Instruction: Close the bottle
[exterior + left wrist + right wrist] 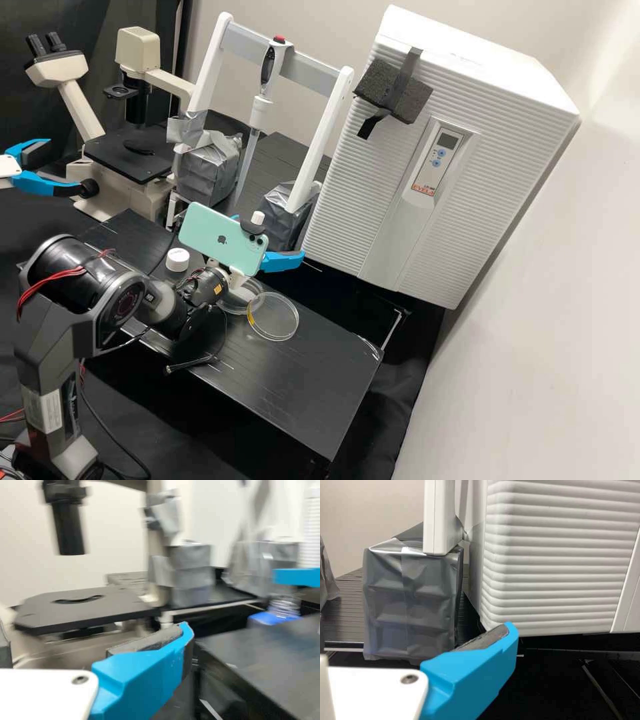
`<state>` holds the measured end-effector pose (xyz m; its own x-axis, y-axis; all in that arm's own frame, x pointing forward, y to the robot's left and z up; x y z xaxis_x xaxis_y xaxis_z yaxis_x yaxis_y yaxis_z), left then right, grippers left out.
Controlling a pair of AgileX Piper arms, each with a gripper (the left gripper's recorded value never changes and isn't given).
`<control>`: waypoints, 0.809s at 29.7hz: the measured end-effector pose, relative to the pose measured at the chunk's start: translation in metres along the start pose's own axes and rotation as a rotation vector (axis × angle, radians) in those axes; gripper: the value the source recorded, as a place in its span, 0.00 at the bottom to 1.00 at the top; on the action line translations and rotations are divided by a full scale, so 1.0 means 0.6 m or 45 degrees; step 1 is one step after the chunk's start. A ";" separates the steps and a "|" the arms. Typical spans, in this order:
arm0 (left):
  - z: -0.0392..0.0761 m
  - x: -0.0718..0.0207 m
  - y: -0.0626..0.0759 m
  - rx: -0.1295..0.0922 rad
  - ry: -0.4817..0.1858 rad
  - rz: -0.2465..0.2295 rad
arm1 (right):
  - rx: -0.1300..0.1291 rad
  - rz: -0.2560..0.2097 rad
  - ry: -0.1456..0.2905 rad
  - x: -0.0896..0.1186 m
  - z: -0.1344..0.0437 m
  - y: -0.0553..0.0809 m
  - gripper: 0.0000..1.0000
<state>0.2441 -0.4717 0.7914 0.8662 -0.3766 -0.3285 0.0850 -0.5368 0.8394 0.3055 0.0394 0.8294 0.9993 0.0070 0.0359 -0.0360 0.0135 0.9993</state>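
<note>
A white cap (pixel 177 259) lies on the black bench (pixel 313 380), just left of my right arm's wrist. A small white knob tops the clamp that holds the mint-green phone (pixel 223 239) strapped to that wrist. My right gripper (pixel 262 240) hovers over the bench middle, open; the pad of its blue finger (pixel 485 647) is bare. My left gripper (pixel 30 165) hangs open at the far left beside the microscope (pixel 120 160), its finger (pixel 150 665) empty.
Two clear dishes (pixel 273 317) sit below the right gripper. A white ribbed appliance (pixel 427 153) fills the right side. A pipette stand (pixel 267 73) with taped grey blocks (pixel 410 605) stands behind. The near right part of the bench is bare.
</note>
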 end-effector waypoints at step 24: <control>0.004 -0.047 -0.024 0.008 -0.038 -0.119 | 0.000 0.000 0.000 0.000 0.000 0.000 1.00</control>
<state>0.2175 -0.4551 0.7873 0.8398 -0.3468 -0.4177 0.1614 -0.5751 0.8020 0.3055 0.0394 0.8294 0.9993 0.0070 0.0359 -0.0360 0.0135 0.9993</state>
